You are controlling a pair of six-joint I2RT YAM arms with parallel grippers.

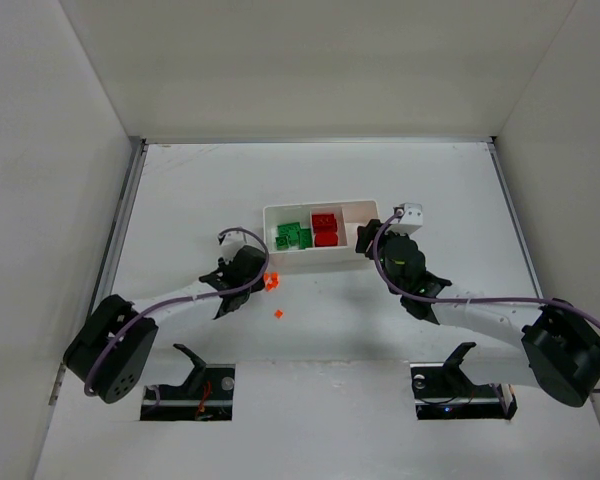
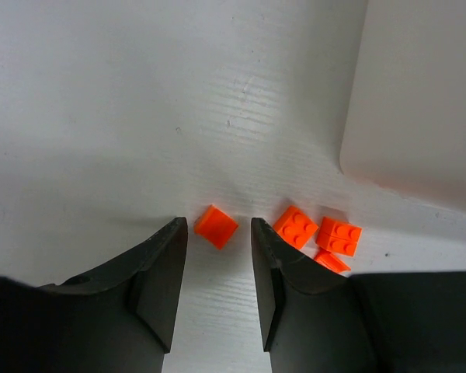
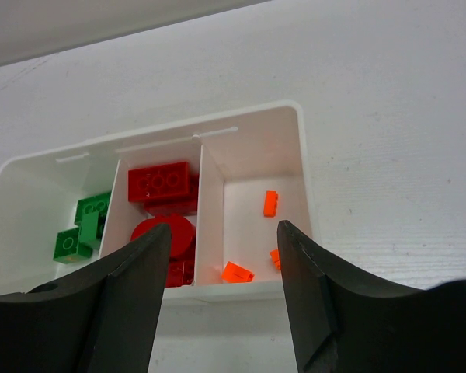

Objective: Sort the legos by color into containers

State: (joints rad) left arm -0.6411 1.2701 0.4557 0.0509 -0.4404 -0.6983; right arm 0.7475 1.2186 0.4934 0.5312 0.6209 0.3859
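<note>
Top view: white rectangular plastic tray (image 1: 320, 266) about mid-tabletop (image 1: 200, 190), long side parallel to the far edge. Small green plastic bricks (image 1: 293, 237) in its left compartment, red plastic bricks (image 1: 325, 229) in the middle one. Off the near-left corner, the left gripper (image 1: 264, 279) beside small orange plastic bricks (image 1: 271, 282); a stray orange bit (image 1: 278, 314) lies nearer the near edge. At the tray's right end, the right gripper (image 1: 364, 240).

Left wrist: gripper parted narrowly, nothing clamped; one orange square brick (image 2: 216, 226) flat at the fingertips.

Right wrist: gripper spread wide, empty; orange bits (image 3: 270, 203) in the right compartment.
</note>
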